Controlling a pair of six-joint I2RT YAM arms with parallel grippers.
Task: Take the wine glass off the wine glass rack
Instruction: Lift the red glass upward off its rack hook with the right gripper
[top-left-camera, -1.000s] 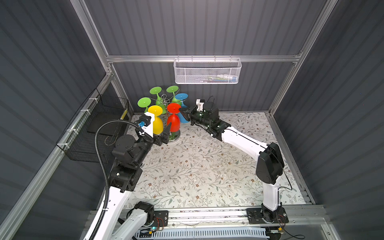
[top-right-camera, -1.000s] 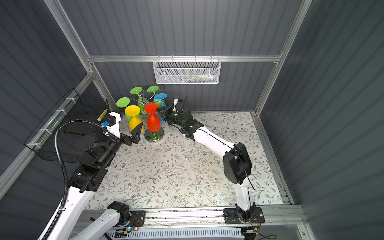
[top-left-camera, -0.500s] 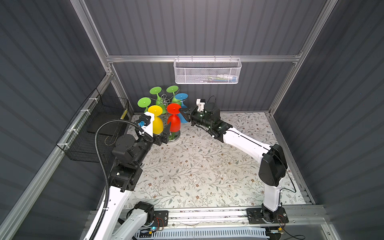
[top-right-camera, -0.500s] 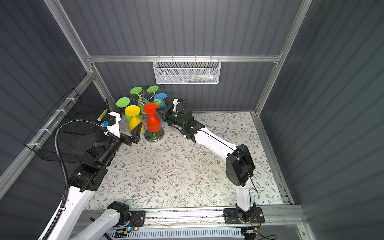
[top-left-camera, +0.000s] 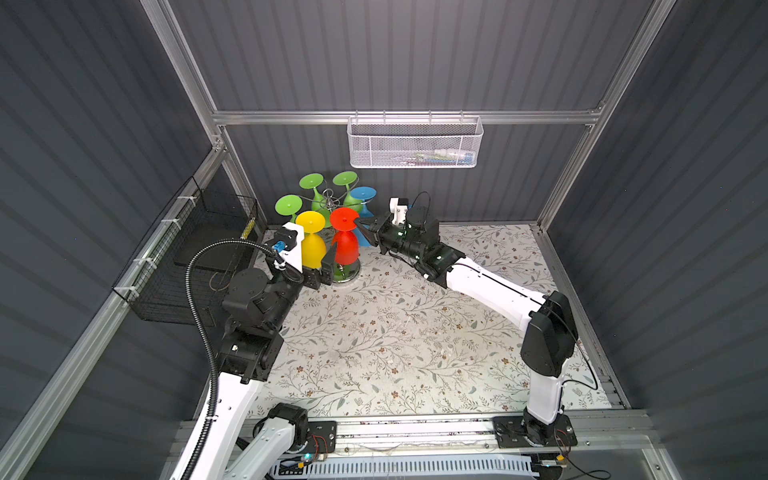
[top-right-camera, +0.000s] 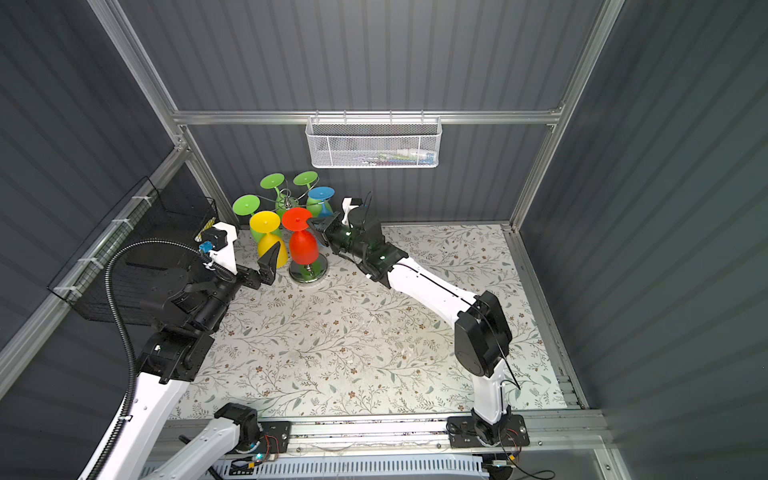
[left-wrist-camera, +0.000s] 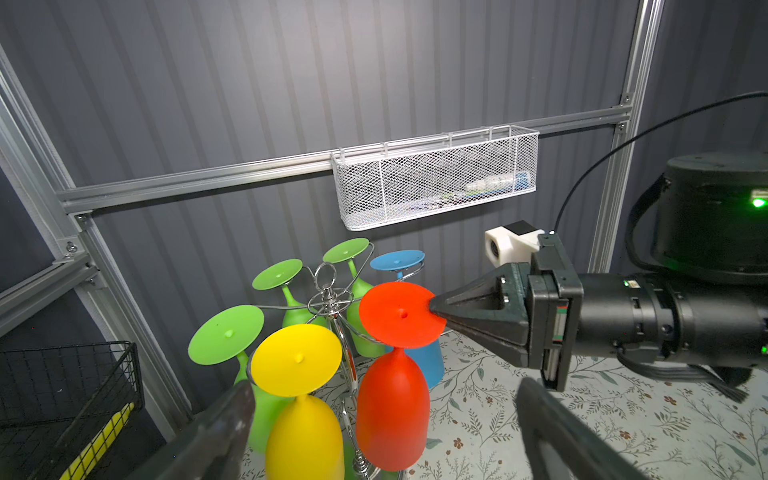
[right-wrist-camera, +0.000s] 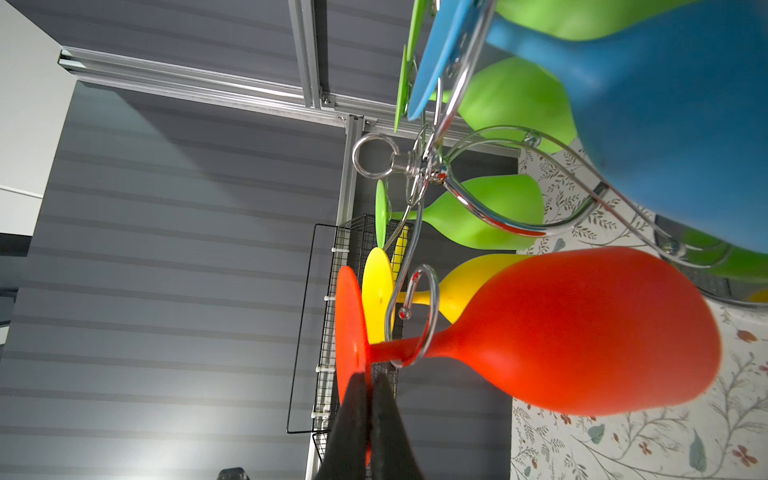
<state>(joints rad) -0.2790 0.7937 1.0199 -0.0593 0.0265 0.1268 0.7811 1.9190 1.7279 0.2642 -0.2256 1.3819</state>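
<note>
Red plastic wine glass (right-wrist-camera: 582, 332) hangs on chrome wire rack (right-wrist-camera: 409, 164), foot clamped in right pincer (right-wrist-camera: 368, 382); left pincer (left-wrist-camera: 384, 401) open, empty.

dark grey ribbed walls (top-left-camera: 374, 54) close the cell in on three sides, framed by pale aluminium rails (top-left-camera: 291, 117), under bright, even light. a white mesh basket (top-left-camera: 413, 145) hangs from the back rail, and a black wire basket (top-left-camera: 187, 266) is fixed to the left wall. the tabletop (top-left-camera: 374, 332) is covered in a cream cloth printed with leafy sprigs and small flowers.
</note>
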